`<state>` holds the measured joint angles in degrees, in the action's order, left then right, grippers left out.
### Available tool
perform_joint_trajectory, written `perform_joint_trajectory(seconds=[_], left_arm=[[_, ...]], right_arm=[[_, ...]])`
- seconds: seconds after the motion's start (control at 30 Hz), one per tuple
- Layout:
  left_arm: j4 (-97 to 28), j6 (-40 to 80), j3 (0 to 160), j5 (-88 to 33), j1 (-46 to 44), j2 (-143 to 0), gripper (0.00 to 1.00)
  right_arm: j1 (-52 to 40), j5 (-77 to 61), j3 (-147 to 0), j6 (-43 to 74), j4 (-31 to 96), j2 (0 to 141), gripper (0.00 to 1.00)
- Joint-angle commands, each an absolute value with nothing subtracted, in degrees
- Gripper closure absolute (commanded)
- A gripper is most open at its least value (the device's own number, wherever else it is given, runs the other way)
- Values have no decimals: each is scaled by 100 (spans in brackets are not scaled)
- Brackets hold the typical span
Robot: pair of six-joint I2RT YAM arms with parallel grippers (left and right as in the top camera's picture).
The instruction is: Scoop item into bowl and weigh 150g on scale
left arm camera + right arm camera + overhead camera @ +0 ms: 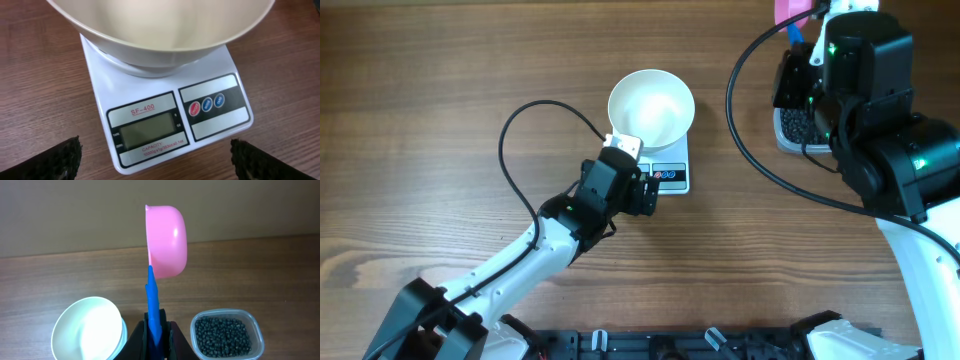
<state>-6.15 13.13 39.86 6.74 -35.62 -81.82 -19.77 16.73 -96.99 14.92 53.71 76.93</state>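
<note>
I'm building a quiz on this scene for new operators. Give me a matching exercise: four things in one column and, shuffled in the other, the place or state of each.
Things:
1. bowl
2. scoop
3. pellets
4. left gripper

Place or state:
A. in the clear tub
B. open, at the front of the scale
C. empty, sitting on the scale
D. clamped in the right gripper

Pairs: 1-C, 2-D, 3-A, 4-B
</note>
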Motion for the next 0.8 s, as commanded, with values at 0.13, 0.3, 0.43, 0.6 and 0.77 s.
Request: perform_joint_trajectory(seconds=[0.13,0.3,0.43,0.6,0.77], left_arm=[[-744,1243,3972,1039,-3588,-8344,0],[-613,1450,3972,1059,-3588,-8383,0],[-491,1549,3972,1061,-3590,-8532,0],[-355,1570,3972,1057,-3590,-8639,0],[-346,1566,3972,989,-3590,-8639,0]], right_arm=[[-1951,1647,-9697,1500,5352,7703,96],[-1951,1647,-9697,1500,5317,7703,96],[-1951,1647,-9697,1503,5319,7703,96],[-1951,1651,-9697,1457,5317,7703,96],[-1951,1647,-9697,1367,5312,7703,96]])
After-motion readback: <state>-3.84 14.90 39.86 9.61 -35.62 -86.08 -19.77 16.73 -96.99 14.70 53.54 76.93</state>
